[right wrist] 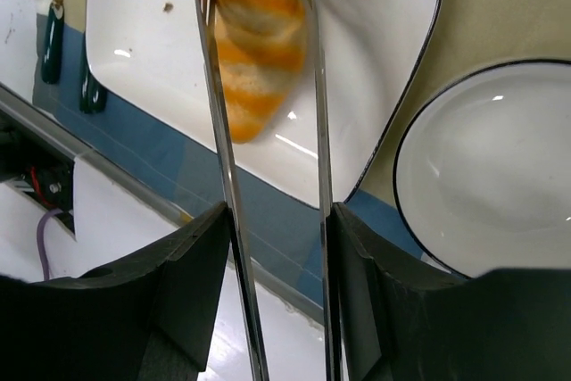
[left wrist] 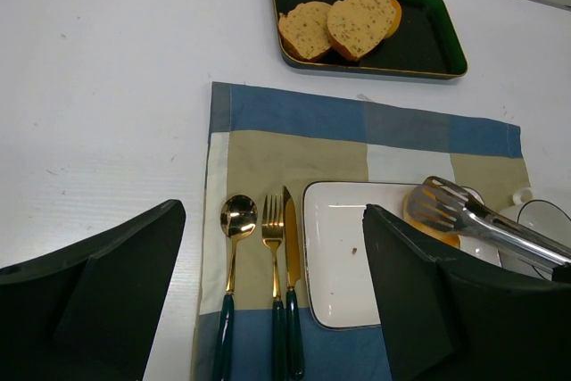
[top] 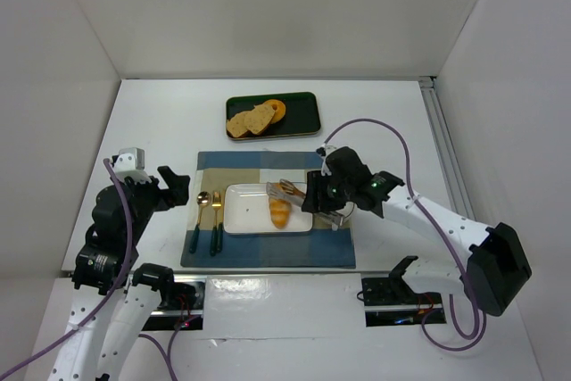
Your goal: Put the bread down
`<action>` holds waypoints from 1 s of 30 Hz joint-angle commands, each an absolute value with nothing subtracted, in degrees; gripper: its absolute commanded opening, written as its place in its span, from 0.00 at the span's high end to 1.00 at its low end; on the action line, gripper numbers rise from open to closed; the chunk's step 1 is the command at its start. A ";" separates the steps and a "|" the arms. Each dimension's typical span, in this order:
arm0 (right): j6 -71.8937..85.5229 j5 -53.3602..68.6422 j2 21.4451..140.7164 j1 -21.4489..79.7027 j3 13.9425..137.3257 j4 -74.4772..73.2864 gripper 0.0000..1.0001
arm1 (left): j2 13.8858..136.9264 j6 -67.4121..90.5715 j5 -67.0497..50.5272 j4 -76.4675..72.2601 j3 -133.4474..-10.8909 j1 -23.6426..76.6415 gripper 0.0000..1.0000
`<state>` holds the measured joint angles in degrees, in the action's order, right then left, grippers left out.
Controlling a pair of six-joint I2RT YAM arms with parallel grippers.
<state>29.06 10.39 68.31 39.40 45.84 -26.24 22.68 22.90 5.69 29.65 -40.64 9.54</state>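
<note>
Top external camera sits high behind the arm bases (top: 159, 281) at frame bottom, looking steeply down over the table (top: 161, 122); left wrist camera looks low and obliquely forward, right wrist camera close and straight down; all three share the white plate (top: 243, 211) holding the bread (top: 280, 212).

On the tabletop (top: 152, 122), far centre, a tray (top: 303, 119) with toast slices (top: 250, 120) and a bun (top: 278, 110) in it. Nearer, a placemat (top: 268, 252); on it, from left to right, a spoon (top: 200, 216), fork (top: 216, 220), knife (left wrist: 292, 265), plate (top: 241, 211) and round dish (right wrist: 482, 167). On the plate's right half, the bread (top: 280, 212), between the arms of tongs (top: 287, 190) reaching in from the right.
</note>
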 commanded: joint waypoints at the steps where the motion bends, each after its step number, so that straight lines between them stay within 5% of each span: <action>1: 27.95 6.77 69.25 39.29 50.44 -21.88 0.45 | 22.59 23.38 5.10 28.56 -42.98 9.76 0.06; 18: 22.15 11.16 74.71 25.93 61.25 -22.50 0.45 | 22.59 23.38 5.10 28.56 -42.46 9.76 0.06; 30: 17.14 -1.84 78.75 17.59 70.66 -25.22 0.45 | 22.59 24.43 4.04 28.04 -41.40 9.76 0.06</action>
<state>19.79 3.11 77.89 19.07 66.85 -25.96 22.72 22.98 5.04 29.63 -40.64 9.54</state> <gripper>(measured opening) 0.555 0.940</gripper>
